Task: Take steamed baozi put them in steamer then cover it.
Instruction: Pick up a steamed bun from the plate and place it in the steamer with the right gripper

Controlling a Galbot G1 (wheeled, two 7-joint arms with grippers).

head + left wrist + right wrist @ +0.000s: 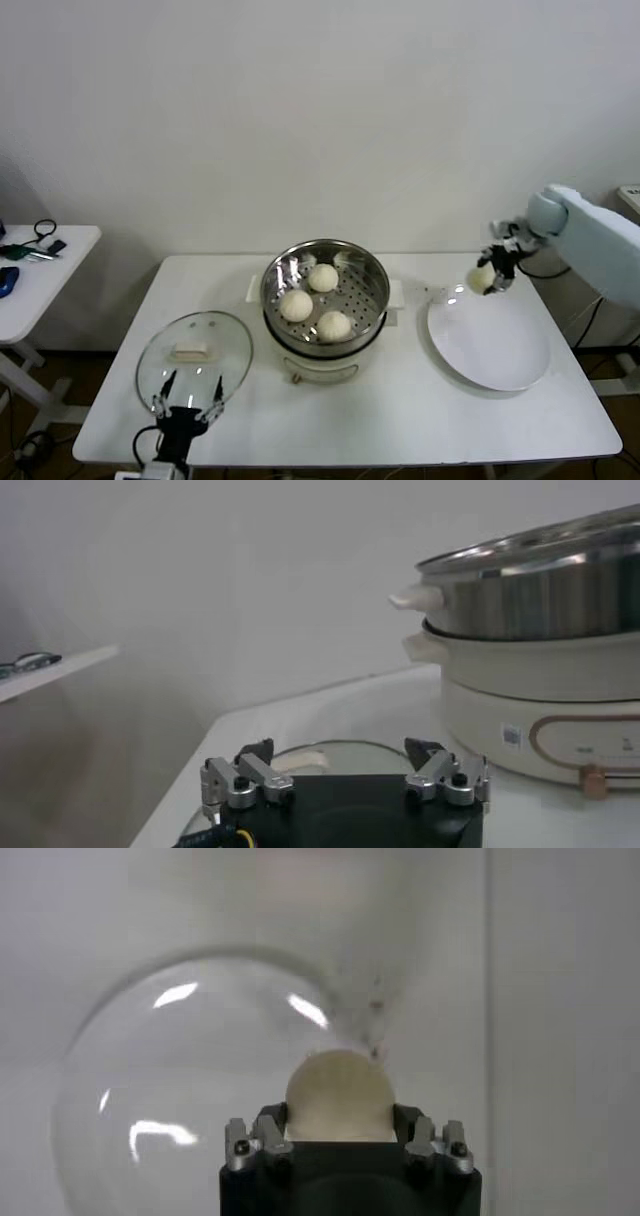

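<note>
1. Holding the fourth baozi (483, 277) in my right gripper (490, 272), I have it lifted above the far left rim of the white plate (500, 360), which lies near the right edge of the table (400, 420).
2. My right wrist view shows the bun (339, 1095) seated between the two fingers (258, 1144), one pressed against each flank, its rounded top standing out past the fingertips. The jaws are narrowed onto it, not fully together.
3. I count three more baozi (318, 300) already lying on the perforated floor of the steamer (372, 290): one toward the back, one at the left, one at the front.
4. The steamer sits on its cream pot base at the middle of the table, well apart from the bun I am carrying and to its left.
5. The cover (195, 352) lies flat near the front left corner of the table, handle up, beside the pot and not touching it.
6. My left gripper (186, 404) is parked at the front edge of the table, just at the cover's near rim, with its fingers (240, 782) spread wide and nothing between them. From the left wrist view the cover's glass (340, 755) shows just beyond the fingertips, and the steamer (540, 590) stands farther off.
</note>
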